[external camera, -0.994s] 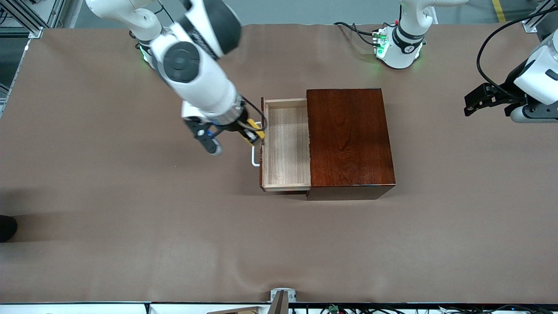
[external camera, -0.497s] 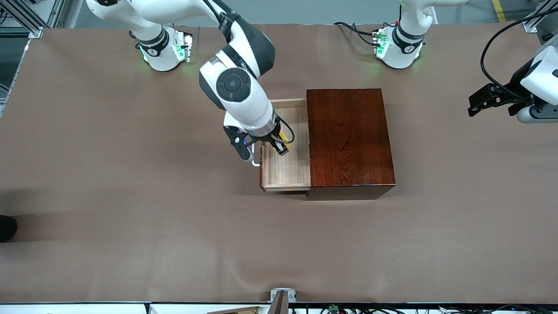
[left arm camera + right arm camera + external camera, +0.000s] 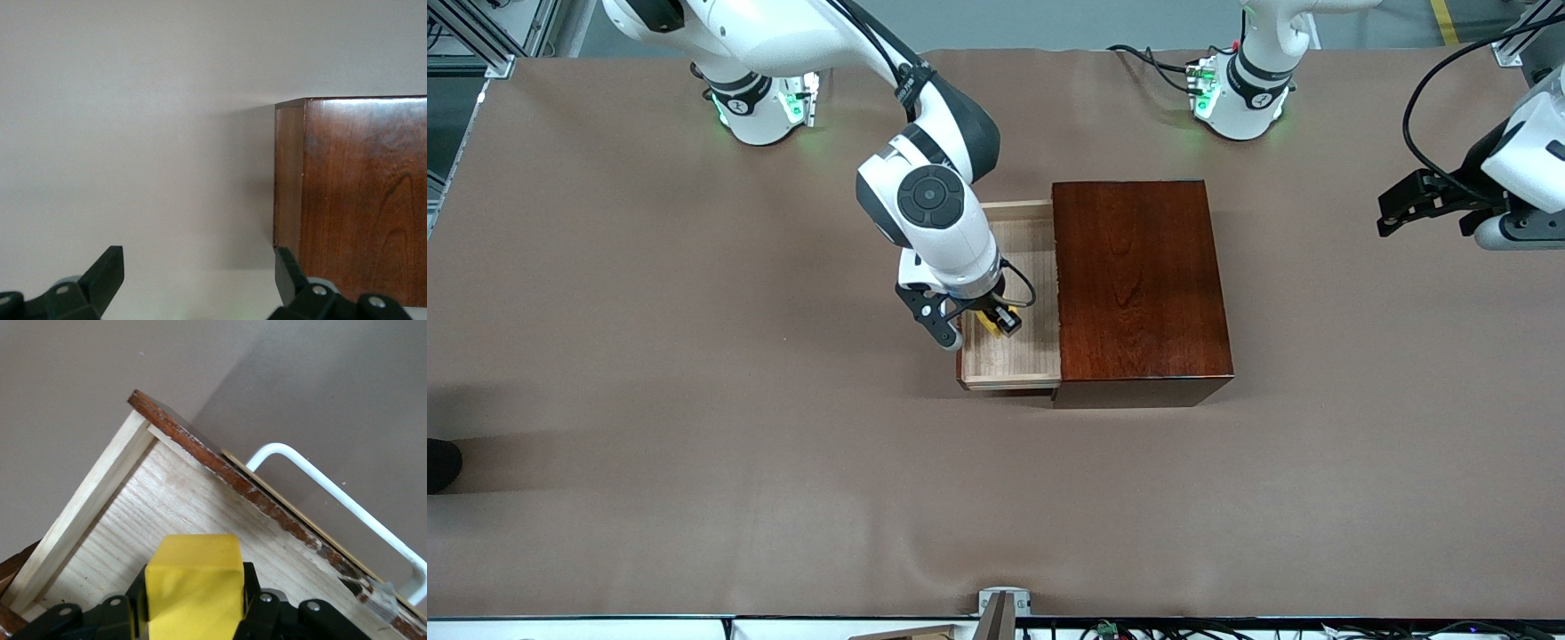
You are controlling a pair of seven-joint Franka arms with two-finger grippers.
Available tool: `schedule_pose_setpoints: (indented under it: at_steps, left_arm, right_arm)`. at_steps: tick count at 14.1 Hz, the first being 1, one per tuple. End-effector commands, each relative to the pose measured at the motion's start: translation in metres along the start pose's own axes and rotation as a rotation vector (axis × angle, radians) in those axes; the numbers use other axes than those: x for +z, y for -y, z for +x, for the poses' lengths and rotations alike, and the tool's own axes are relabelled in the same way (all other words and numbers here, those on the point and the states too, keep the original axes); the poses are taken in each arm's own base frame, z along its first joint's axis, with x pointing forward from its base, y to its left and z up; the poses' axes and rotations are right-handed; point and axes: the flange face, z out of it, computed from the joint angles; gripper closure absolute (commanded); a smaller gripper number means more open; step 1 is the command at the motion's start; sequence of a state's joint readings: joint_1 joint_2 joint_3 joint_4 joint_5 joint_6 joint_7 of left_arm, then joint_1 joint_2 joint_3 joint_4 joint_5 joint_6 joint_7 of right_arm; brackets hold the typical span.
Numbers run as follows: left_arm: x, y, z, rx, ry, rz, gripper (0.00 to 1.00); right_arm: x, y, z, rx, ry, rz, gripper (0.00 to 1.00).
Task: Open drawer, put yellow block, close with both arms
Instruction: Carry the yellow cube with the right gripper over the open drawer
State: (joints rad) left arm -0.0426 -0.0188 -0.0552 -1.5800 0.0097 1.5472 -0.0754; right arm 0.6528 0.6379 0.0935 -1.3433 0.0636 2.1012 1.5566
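Yellow block (image 3: 193, 583), likely light, stiff and easily pinched on flat sides, sits clamped in the right gripper (image 3: 985, 322) over the open drawer (image 3: 1009, 356), while the left gripper (image 3: 200, 283) waits spread and empty beside the box (image 3: 1138, 280).
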Motion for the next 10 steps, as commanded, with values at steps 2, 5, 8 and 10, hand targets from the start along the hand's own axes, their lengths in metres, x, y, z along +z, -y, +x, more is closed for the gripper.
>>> schedule_pose_setpoints:
  at_steps: [2,5,8,10]
  left_arm:
    - [0.003,-0.013,0.000,-0.005,0.006,-0.019,0.00]
    - [0.003,-0.008,0.002,-0.016,-0.005,-0.019,0.00]
    - [0.007,0.000,0.005,-0.077,0.000,-0.018,0.00]
    - [0.018,-0.002,0.011,-0.187,0.021,-0.016,0.00]
  right_arm:
    - [0.007,0.008,-0.013,-0.146,-0.056,0.023,1.00]
    - [0.015,0.009,-0.012,-0.298,-0.061,0.030,1.00]
    - [0.021,0.008,-0.011,-0.449,-0.059,0.018,1.00]
    - [0.027,0.008,-0.012,-0.509,-0.059,0.010,1.00]
